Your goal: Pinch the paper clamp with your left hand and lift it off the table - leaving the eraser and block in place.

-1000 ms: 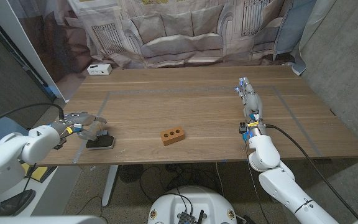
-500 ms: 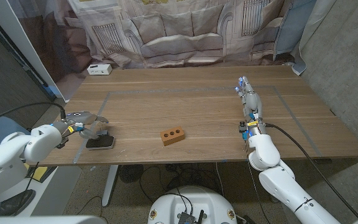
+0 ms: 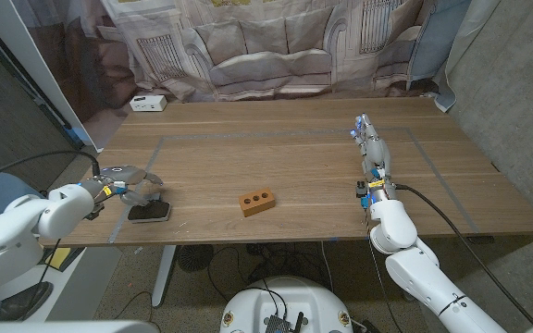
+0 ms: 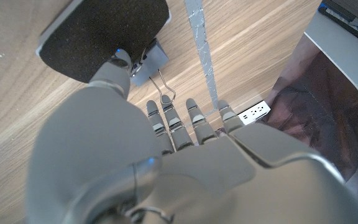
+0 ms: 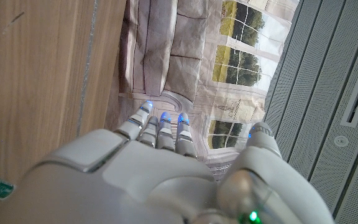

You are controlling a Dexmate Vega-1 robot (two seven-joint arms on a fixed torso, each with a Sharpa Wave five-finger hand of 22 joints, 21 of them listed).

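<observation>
Paper clamp (image 4: 149, 61) lies on the worktop (image 3: 294, 157) at the near left, beside the black eraser (image 3: 150, 213); the left hand (image 3: 123, 181) hovers over it, fingers (image 4: 194, 115) apart, gripping nothing. Wooden block (image 3: 256, 201) sits mid-worktop; the right hand (image 3: 370, 146) waits far right, fingers extended.

- Block (image 3: 256, 201) near table (image 3: 294, 148) front edge, about mid-width.
- Eraser (image 3: 150, 213) left of block, well apart, near front-left corner.
- Clamp (image 4: 149, 60) just behind eraser, touching it; wire handle toward left hand (image 4: 166, 155).
- Left hand (image 3: 123, 180) over the clamp, at eraser's back-left.
- Right hand (image 3: 371, 148) at table's right side, well apart from block.
- White box (image 3: 147, 103) at back-left edge.
</observation>
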